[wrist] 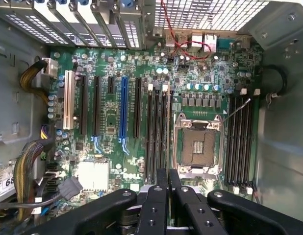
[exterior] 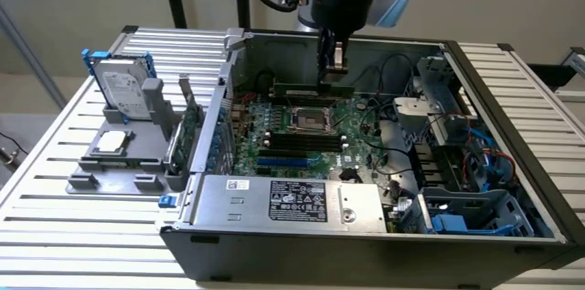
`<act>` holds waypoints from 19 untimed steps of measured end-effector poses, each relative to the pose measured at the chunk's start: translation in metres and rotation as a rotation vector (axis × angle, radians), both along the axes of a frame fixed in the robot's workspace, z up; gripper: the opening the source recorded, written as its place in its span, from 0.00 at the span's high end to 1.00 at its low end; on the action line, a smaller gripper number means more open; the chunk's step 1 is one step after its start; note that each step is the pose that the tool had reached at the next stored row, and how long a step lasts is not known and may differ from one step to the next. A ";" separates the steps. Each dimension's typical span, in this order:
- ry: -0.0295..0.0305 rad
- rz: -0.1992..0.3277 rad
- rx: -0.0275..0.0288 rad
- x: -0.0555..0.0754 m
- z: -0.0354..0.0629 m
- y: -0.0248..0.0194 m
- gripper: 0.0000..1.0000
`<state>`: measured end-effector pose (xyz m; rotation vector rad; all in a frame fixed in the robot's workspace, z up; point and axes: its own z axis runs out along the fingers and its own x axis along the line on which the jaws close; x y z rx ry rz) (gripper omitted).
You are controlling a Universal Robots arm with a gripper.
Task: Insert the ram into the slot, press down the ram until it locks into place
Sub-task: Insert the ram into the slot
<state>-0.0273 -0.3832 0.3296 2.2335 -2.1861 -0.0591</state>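
Note:
My gripper (exterior: 335, 67) hangs inside the open computer case, shut on the ram (exterior: 313, 89), a long green stick held level below the fingers. The ram hovers over the far side of the motherboard, beyond the square metal CPU socket (exterior: 306, 120). Several parallel black memory slots (exterior: 302, 140) lie on the socket's near side, apart from the ram. In the wrist view the black fingers (wrist: 159, 205) are pressed close together above the board. One bank of black slots (wrist: 159, 132) and another bank (wrist: 239, 139) flank the CPU socket (wrist: 198, 144). All those slots look empty.
A blue slot (wrist: 123, 112) runs beside the black expansion slots. The grey power supply (exterior: 283, 201) fills the case's near end, with cables and drive cages (exterior: 457, 166) toward the exterior view's right. Outside the case stand a hard drive (exterior: 123, 91) and an upright green card (exterior: 188, 132).

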 end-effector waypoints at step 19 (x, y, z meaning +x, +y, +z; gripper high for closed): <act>0.0000 0.000 0.0001 0.001 -0.0346 0.0003 0.87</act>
